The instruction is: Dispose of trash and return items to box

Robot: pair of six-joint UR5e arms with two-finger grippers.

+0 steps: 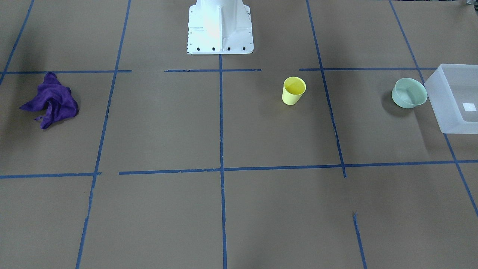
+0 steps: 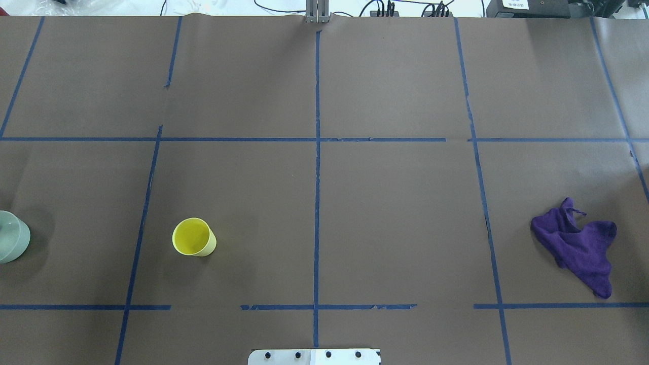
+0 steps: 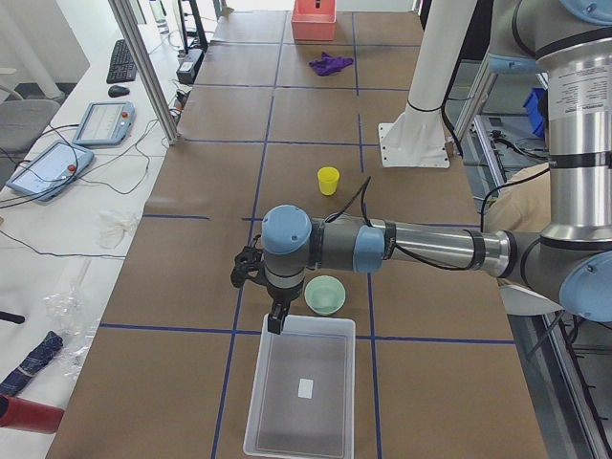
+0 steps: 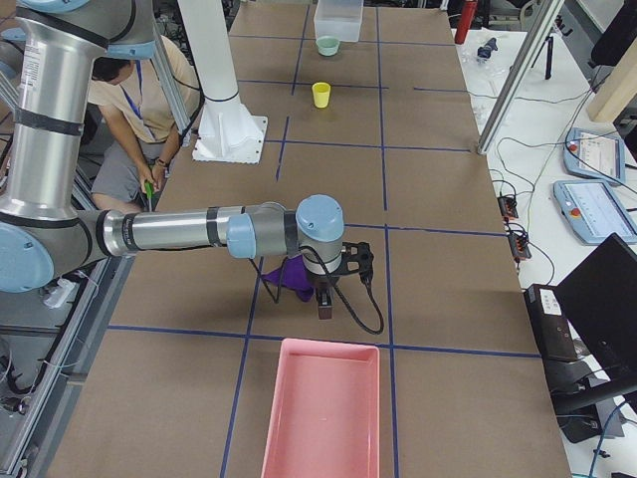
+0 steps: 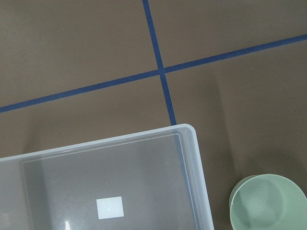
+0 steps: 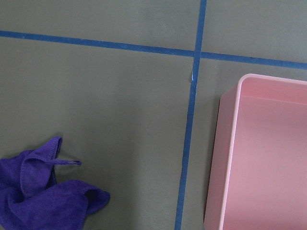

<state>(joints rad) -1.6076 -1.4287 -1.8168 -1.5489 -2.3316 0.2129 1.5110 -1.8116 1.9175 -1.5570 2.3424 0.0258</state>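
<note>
**Overhead exterior: rag, cup and bowl all on the table, both arms held above it**

Overhead exterior shows the purple rag (image 2: 575, 243) crumpled at the robot's right end of the brown table (image 2: 400, 223). The yellow cup (image 2: 193, 237) stands upright left of the centre blue tape line (image 2: 317, 203). The mint-green bowl (image 2: 11, 236) sits further left, cut by the picture's edge and well apart from the cup.

The translucent box (image 1: 440, 102) lies at the robot's left end. The bowl is just beside its wall, and the left wrist view shows a thin strip of table between them. A white square label (image 5: 109, 207) shows on the box floor.

The left gripper (image 3: 274, 323) hangs above the box edge nearest the bowl. It shows only in the exterior left view, so I cannot tell whether its fingers are apart or together.

The right gripper (image 4: 324, 307) hangs over the table between the rag and a pink tray (image 4: 320, 418). It too shows in a side view alone (its wrist hides part of the rag there), so its fingers cannot be judged either.
</note>
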